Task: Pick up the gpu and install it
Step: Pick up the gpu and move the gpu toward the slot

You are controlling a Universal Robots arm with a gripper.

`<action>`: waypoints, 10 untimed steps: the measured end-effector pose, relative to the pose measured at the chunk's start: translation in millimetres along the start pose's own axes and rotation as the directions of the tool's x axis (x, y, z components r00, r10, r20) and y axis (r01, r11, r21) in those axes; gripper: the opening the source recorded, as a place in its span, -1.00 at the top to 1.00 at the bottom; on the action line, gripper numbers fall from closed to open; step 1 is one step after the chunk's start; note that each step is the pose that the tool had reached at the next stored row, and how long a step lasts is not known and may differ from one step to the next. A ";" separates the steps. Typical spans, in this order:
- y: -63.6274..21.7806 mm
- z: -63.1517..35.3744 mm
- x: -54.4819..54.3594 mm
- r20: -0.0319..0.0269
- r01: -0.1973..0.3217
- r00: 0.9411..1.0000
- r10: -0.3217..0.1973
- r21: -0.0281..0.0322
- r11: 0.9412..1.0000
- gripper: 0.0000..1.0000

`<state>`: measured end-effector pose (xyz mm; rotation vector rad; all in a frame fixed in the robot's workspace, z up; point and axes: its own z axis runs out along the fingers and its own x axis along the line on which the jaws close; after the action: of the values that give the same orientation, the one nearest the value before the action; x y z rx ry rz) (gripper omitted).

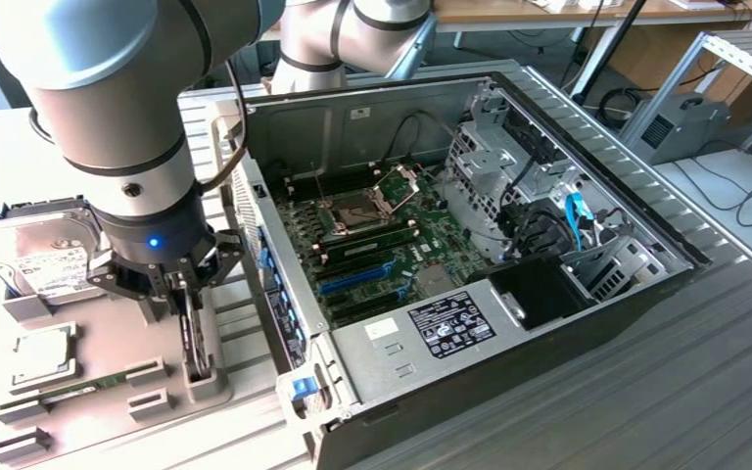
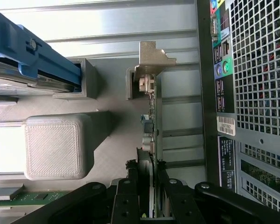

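Exterior view: arm comes down on the exterior view's left, over a pale grey fixture tray (image 1: 102, 328) beside the open computer case (image 1: 481, 338). Blue light lit on the wrist body.

Gripper (image 1: 180, 294) is directly above the gpu (image 1: 195, 338). Card stands on edge, upright, seated in a narrow grey holder (image 1: 201, 377) on the tray, just beside the case's near wall.

Wrist view: gripper (image 2: 148, 169) straddles the gpu (image 2: 154, 112), which is seen edge-on. One black finger (image 2: 130, 186) lies along one face of the card, the other along the opposite face. Jaws part closed, drawn in onto the card with no gap visible on either side, so the grip is on the gpu. Silver end bracket (image 2: 151, 58) sits at the far end of the card, away from the fingers, and rests at a holder post.

Elsewhere on the tray: hard drive (image 1: 39, 257) with white label toward the exterior view's left; a square processor chip (image 1: 39, 354) nearer the camera; green RAM stick (image 1: 82, 390) lying flat below it. All are apart from the gripper.

Case lies on its side with the side panel off. Motherboard (image 1: 390, 230) is exposed, blue slots (image 1: 356, 279) visible
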<state>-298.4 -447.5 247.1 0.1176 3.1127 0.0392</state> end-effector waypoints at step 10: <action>0.0 -1.6 -0.1 0.000 0.000 1.000 0.000 0.000 1.000 0.47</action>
<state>-298.4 -447.5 248.7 0.1176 3.1127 0.0392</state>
